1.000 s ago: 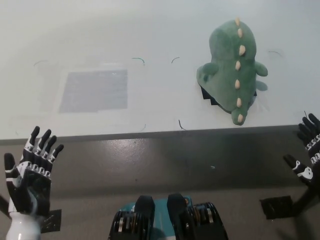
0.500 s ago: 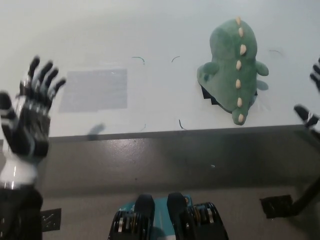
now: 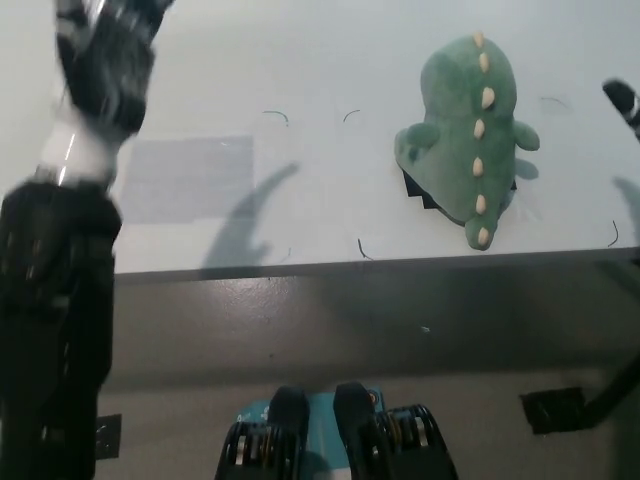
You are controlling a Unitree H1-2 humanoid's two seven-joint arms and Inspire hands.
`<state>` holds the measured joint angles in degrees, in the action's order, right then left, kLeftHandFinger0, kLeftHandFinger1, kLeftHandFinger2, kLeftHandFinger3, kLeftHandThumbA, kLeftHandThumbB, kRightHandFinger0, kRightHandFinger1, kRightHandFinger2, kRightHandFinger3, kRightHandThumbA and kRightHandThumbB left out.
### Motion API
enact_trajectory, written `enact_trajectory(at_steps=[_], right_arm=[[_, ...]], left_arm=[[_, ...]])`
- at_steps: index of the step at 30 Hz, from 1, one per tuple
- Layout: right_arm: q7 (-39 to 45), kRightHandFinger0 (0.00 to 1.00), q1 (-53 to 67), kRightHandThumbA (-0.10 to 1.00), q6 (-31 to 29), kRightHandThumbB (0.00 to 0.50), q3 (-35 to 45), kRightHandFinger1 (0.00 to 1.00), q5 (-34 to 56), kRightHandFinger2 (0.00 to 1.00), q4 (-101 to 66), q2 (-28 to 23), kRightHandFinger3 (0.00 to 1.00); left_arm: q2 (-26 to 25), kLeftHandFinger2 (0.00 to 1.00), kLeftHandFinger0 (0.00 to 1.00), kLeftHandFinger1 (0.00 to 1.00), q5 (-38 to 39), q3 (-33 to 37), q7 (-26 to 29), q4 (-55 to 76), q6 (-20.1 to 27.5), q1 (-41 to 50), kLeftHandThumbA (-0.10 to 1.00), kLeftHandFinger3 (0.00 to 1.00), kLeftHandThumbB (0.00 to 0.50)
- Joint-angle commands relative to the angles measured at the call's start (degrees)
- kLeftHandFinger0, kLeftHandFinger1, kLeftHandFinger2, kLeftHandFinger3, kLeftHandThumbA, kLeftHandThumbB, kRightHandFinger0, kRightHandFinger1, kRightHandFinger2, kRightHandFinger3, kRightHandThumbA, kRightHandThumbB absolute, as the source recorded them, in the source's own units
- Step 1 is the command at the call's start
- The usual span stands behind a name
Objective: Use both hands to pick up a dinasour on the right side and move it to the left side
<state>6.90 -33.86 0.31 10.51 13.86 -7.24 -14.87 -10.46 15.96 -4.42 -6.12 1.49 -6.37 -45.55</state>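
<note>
A green plush dinosaur (image 3: 464, 135) with cream back spikes lies on the right part of the white table (image 3: 330, 60), over a small dark marker. My left hand (image 3: 105, 55) is raised over the table's far left; it is blurred and partly cut off by the top edge. Only a black tip of my right hand (image 3: 622, 100) shows at the right edge, to the right of the dinosaur and apart from it. Neither hand touches the toy.
A pale grey rectangle (image 3: 190, 178) is marked on the table's left half. The table's front edge (image 3: 330, 265) runs across the middle of the picture, with grey floor below. A small black square (image 3: 552, 410) lies on the floor at lower right.
Both arms have risen from below the table's front edge to over the table. The left hand went up and forward to the top left; the right hand moved up along the right edge. The dinosaur stayed put.
</note>
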Motion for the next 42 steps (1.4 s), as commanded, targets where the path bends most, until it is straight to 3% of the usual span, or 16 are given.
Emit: enact_trajectory(at_steps=[1,2,10,14,17,19,26,28,32,36,42], right_arm=[[-2.7,1.00,-7.0,1.00,3.6,0.262,0.0,1.00,-2.7,1.00,1.4,-1.5,1.00],[-2.9,1.00,-8.3,1.00,3.9,0.243,0.0,1.00,-3.1,1.00,2.6,-1.7,1.00],[-1.9,1.00,-16.0,1.00,4.2,0.237,-0.9,1.00,-4.7,1.00,12.2,-3.1,1.00],[-1.7,1.00,-18.6,1.00,4.6,0.245,-1.6,1.00,-5.7,1.00,16.8,-3.9,1.00],[-2.2,1.00,-21.3,1.00,2.2,0.255,-2.1,1.00,-6.5,1.00,22.8,-3.2,1.00],[-2.3,1.00,-23.0,1.00,0.2,0.236,-2.5,1.00,-7.3,1.00,26.3,-3.3,1.00],[-3.1,1.00,-27.7,1.00,-3.6,0.239,-4.3,1.00,-10.1,1.00,38.9,-2.9,1.00],[-4.7,1.00,-28.5,1.00,-4.7,0.207,-4.9,1.00,-11.9,1.00,42.7,-2.9,1.00],[-4.4,1.00,-30.6,1.00,-8.2,0.190,-4.7,1.00,-10.7,1.00,50.6,-2.3,1.00],[-3.6,1.00,-31.7,1.00,-9.5,0.173,-4.3,1.00,-9.8,1.00,57.2,-2.0,1.00],[-4.8,1.00,-34.0,1.00,-12.3,0.189,-5.4,1.00,-11.4,1.00,67.5,-2.2,1.00]], left_arm=[[0.1,1.00,1.00,1.00,-1.5,1.6,-1.4,-5.0,-0.3,-7.7,1.00,1.00,0.442],[0.3,1.00,1.00,1.00,-1.6,2.0,-1.5,-7.5,0.4,-9.4,1.00,1.00,0.434],[2.6,1.00,1.00,1.00,-2.7,2.4,-0.6,-23.2,2.0,-19.1,1.00,1.00,0.445],[4.1,1.00,1.00,1.00,-3.1,2.1,-0.5,-31.1,3.4,-22.7,1.00,1.00,0.426],[4.8,1.00,1.00,1.00,-4.5,2.5,0.6,-36.0,3.6,-24.9,1.00,1.00,0.441],[5.4,1.00,1.00,1.00,-4.8,2.3,1.4,-39.6,3.8,-26.7,1.00,1.00,0.472],[6.9,1.00,1.00,1.00,-6.8,2.2,3.8,-52.2,6.2,-31.5,1.00,1.00,0.411],[7.3,1.00,1.00,1.00,-7.2,2.4,3.9,-56.1,7.2,-32.7,1.00,1.00,0.397],[7.9,1.00,1.00,1.00,-7.6,2.2,3.9,-61.4,8.6,-34.0,1.00,1.00,0.394],[7.9,1.00,1.00,1.00,-8.6,3.1,2.7,-67.9,9.0,-33.7,1.00,1.00,0.497],[8.7,1.00,1.00,1.00,-10.6,4.7,3.0,-73.0,8.1,-32.9,1.00,1.00,0.500]])
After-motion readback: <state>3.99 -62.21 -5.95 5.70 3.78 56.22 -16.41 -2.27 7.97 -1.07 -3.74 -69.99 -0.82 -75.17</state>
